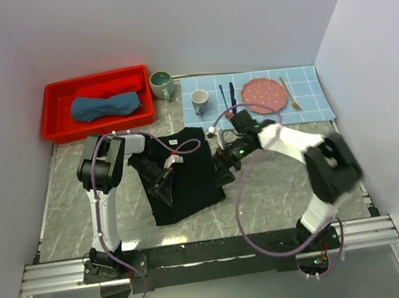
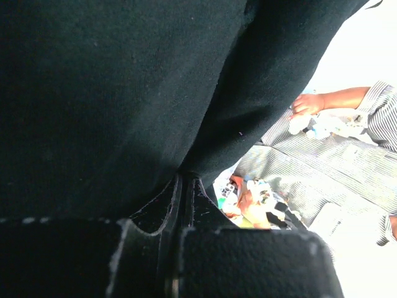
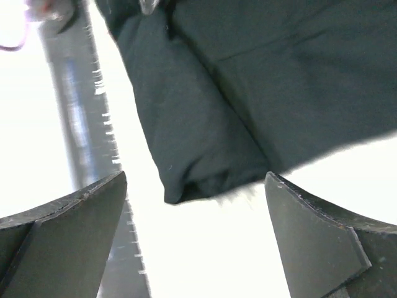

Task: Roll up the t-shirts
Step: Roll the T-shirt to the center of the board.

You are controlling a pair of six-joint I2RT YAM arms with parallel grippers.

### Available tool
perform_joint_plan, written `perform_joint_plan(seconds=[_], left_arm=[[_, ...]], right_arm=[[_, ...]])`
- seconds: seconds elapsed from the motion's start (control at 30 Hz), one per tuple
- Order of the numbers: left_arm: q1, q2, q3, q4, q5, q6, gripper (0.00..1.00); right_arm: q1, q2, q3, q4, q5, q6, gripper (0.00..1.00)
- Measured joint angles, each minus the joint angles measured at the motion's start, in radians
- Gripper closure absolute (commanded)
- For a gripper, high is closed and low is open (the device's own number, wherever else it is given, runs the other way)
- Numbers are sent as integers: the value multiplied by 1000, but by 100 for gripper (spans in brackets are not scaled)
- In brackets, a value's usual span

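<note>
The black t-shirt [image 1: 188, 176] lies partly folded on the marble table, a white neck label showing near its top. My left gripper [image 1: 167, 169] is over its left half and shut on a pinch of black cloth [image 2: 124, 93], which fills the left wrist view above the closed gripper [image 2: 184, 186]. My right gripper [image 1: 223, 162] stands open at the shirt's right edge. In the right wrist view a folded edge of the shirt [image 3: 205, 136] hangs just beyond the open gripper [image 3: 195, 211], with nothing between the fingers. A slate-blue rolled t-shirt [image 1: 105, 106] lies in the red bin [image 1: 61, 130].
A green mug [image 1: 162, 85] stands beside the bin. On the blue-checked placemat [image 1: 311, 105] at the back right are a grey mug [image 1: 200, 102], blue cutlery [image 1: 228, 97], a pink plate [image 1: 264, 95] and a gold fork [image 1: 289, 94]. White walls enclose the table.
</note>
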Motion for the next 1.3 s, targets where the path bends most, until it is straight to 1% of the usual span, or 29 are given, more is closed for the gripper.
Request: perform_joint_plan(seconds=[0.07,0.17,0.2,0.3,0.33,0.37,0.4,0.57,0.73,0.87,0.97,1.03,1.17,1.3], left_arm=[[0,0,0,-1,0,4,99],[-1,-1,0,-5,2,19,99],[-1,-1,2,-10,2,30,99],[-3,0,6,-17,2,51,99],[-4,0,7,-18,2,56,99],[-4,0,7,-19,2,58,99],[-5,0,7,-19,2,60,99],[-5,0,7,-21,2,72,99],[-5,8,14,-33,1,82,99],[-5,23,27,-50,2,89,99],[-6,23,29,-53,0,98,99],[-6,23,29,-54,0,101,99],[-6,23,29,-55,-2,105,99],[-6,23,28,-56,-3,108,99]], right_arm=[[2,-142,-71,71,64,-12,0],[33,-352,-199,173,163,-82,0],[59,-431,-271,236,205,-119,0],[156,-544,-417,314,297,-219,0],[192,-548,-443,325,321,-251,0],[246,-539,-469,346,357,-298,2],[275,-533,-484,364,374,-320,3],[424,-525,-569,573,497,-441,8],[504,-494,-631,799,572,-558,7],[542,-461,-690,930,636,-629,7],[559,-462,-696,938,716,-638,7],[561,-491,-691,910,760,-635,7],[560,-655,-687,809,805,-627,7],[560,-763,-659,746,776,-615,6]])
